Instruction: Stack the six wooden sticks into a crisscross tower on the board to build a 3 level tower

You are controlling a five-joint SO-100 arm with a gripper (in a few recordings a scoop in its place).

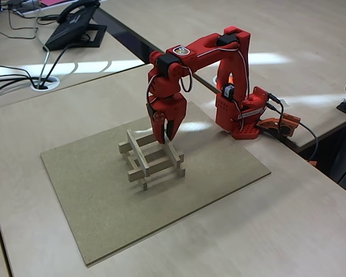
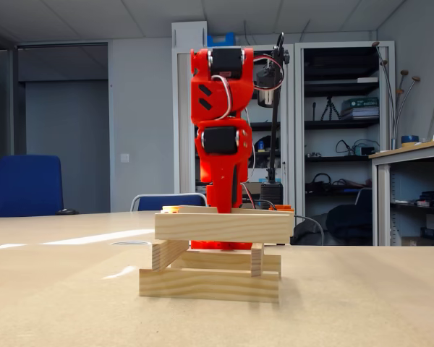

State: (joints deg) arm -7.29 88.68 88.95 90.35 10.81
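Pale wooden sticks lie in crossed pairs as a three-level tower (image 1: 153,158) near the middle of the brownish board (image 1: 104,213). The top pair runs from the far side toward the camera in a fixed view, and its right stick (image 1: 173,153) reaches under my red gripper (image 1: 166,138). The gripper points down at that stick's far end, its fingers shut together. In the low fixed view the tower (image 2: 217,253) stands in front, and the red arm (image 2: 220,144) drops behind the top stick (image 2: 224,225), which hides the fingertips.
The arm's red base (image 1: 242,118) stands clamped at the board's far right corner, with an orange part and a cable beside it. A desk phone (image 1: 75,26) and cables lie at the far left. A dark gap between desks runs behind the board.
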